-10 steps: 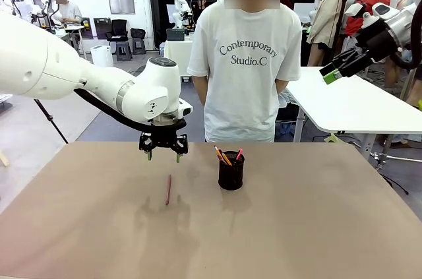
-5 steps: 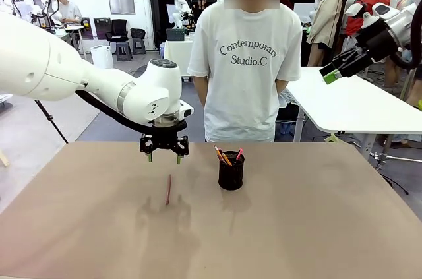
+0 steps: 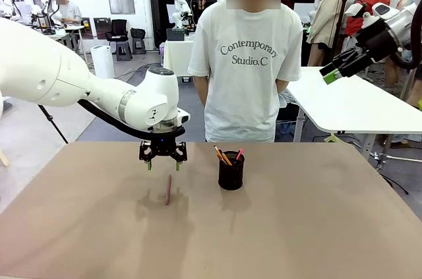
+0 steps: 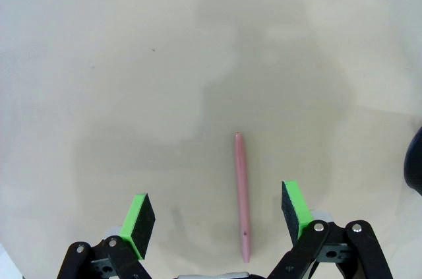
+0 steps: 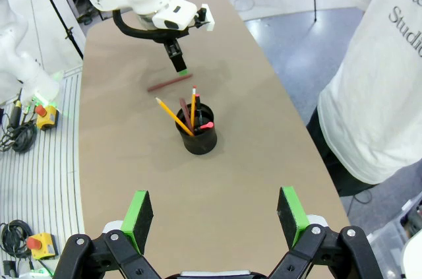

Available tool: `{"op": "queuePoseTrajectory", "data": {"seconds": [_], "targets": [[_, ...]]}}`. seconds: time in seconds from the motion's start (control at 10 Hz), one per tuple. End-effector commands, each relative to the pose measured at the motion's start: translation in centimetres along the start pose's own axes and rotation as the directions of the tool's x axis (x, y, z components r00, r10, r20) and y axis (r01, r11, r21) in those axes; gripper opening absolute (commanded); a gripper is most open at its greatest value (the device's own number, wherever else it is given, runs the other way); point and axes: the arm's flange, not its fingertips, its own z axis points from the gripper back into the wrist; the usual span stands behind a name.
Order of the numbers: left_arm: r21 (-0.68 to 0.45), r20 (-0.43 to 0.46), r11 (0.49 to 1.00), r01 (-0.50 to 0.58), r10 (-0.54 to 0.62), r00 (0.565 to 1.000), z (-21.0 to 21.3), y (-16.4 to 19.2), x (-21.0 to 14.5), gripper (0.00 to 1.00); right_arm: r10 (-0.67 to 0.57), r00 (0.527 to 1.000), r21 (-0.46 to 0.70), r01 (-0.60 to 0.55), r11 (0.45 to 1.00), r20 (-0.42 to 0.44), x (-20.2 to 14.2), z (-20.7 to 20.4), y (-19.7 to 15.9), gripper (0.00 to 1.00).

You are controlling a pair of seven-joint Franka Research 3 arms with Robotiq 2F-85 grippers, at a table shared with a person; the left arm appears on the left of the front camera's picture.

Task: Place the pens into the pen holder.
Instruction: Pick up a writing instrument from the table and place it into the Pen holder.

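The smooth pink pen (image 3: pixel 168 189) lies flat, its long axis toward the person, below the wide-open, empty left gripper (image 3: pixel 163 166). The right gripper (image 5: pixel 214 216) is also open and empty.

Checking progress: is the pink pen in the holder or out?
Out. The pink pen lies flat on the table, apart from the holder, beneath the open left claw.

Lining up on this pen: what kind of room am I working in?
Probably a robotics lab or workshop. Several work tables stand in one open room, like the white table. Office chairs sit at the back. What looks like a yellow emergency-stop box and loose cables lie on the ribbed metal surface beside my table.
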Motion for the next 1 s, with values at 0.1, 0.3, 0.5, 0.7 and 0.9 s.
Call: {"op": "queuePoseTrajectory", "data": {"seconds": [0.1, 0.3, 0.5, 0.7, 0.9], "targets": [[-0.024, -0.032, 0.999, -0.044, 0.043, 0.999, -0.7, 0.2, 0.6, 1.0, 0.001, 1.0, -0.006, -0.001, 1.0, 0.001, 0.1, 0.1, 0.0, 1.0], [-0.017, -0.043, 0.998, -0.053, 0.052, 0.998, -1.3, 0.1, 0.7, 1.0, 0.001, 1.0, -0.006, -0.001, 1.0, 0.001, 0.1, 0.1, 0.0, 1.0], [-0.02, -0.051, 0.998, -0.063, 0.061, 0.997, -1.7, 0.2, 1.0, 1.0, 0.001, 1.0, -0.006, -0.001, 1.0, 0.001, 0.1, 0.1, 0.0, 1.0], [-0.022, -0.057, 0.997, -0.068, 0.066, 0.996, -2.0, 0.2, 1.1, 1.0, 0.001, 1.0, -0.006, -0.001, 1.0, 0.001, 0.1, 0.1, 0.0, 1.0], [-0.036, -0.068, 0.997, -0.061, 0.058, 0.996, -2.5, 0.2, 1.5, 1.0, 0.001, 1.0, -0.006, -0.001, 1.0, 0.001, 0.1, 0.1, 0.0, 1.0]]}}
